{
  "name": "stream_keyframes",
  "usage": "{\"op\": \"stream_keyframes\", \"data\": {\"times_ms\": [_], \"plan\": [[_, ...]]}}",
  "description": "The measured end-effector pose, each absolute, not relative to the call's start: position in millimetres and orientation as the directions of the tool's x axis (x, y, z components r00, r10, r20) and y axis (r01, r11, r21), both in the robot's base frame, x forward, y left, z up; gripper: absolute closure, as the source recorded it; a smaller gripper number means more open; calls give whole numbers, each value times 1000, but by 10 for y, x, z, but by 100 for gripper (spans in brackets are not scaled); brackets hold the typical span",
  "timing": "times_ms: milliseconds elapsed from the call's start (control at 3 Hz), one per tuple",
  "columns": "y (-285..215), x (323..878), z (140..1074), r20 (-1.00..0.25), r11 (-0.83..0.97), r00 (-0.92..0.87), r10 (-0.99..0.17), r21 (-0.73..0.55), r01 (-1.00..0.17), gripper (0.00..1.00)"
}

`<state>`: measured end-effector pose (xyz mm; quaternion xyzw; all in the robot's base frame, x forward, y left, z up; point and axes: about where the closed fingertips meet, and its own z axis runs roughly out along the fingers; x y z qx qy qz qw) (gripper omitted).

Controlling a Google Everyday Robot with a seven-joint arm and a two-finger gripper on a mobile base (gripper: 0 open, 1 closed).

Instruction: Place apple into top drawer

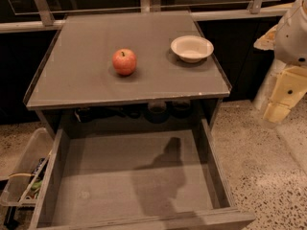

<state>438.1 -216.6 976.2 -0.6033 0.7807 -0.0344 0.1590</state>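
The red-orange apple [124, 61] sits upright on the grey cabinet top [86, 80], left of centre. The top drawer [134, 176] is pulled out wide below the front edge, and its flat grey bottom is bare with a shadow across it. My gripper [279, 108] hangs at the right edge of the view, beside the cabinet and above the floor. It is well to the right of the apple and higher than the cabinet top. It holds nothing that I can see.
A white bowl [192, 48] stands on the cabinet top right of the apple. A clear plastic bin [21, 176] with clutter sits on the floor left of the drawer. A metal railing [144, 18] runs behind the cabinet. Speckled floor [268, 176] lies to the right.
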Motion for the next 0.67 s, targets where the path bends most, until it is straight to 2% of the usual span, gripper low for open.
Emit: {"op": "stream_keyframes", "data": {"times_ms": [667], "plan": [[-2156, 4306, 9774, -204, 264, -214, -955, -268, -926, 0]]}}
